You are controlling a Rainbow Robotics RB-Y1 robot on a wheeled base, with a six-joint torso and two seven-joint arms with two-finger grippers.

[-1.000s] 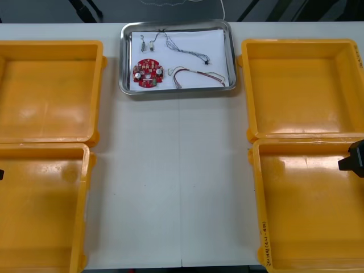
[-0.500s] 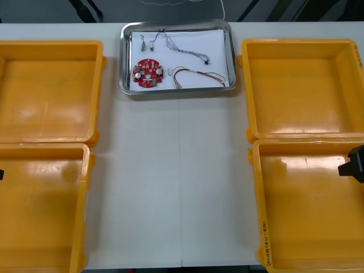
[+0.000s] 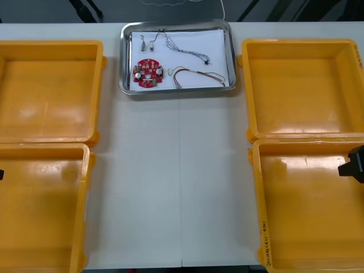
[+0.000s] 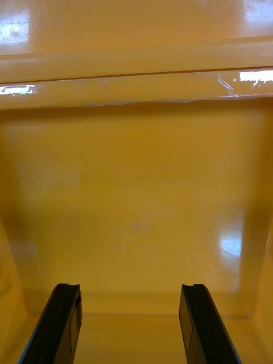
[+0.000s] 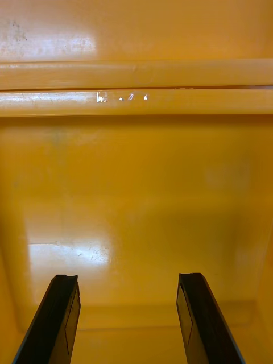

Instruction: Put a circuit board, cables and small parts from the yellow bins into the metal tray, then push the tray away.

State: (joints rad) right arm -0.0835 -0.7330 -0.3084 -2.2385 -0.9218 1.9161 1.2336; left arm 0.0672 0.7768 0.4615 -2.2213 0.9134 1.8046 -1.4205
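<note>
Tray (image 3: 177,91) at twelve o'clock looks light, stiff and slippery, best pushed at its near rim; left gripper (image 5: 127,278) at eight and right gripper (image 4: 129,290) at four gape empty.

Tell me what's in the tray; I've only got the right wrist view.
Observer: The tray holds a red board, cables and small parts.
Operator: Where's it sitting?
Observer: At the table's far edge, between the far bins.
Operator: Left arm?
Observer: Left fingers are open over the near left bin, nothing between them.
</note>
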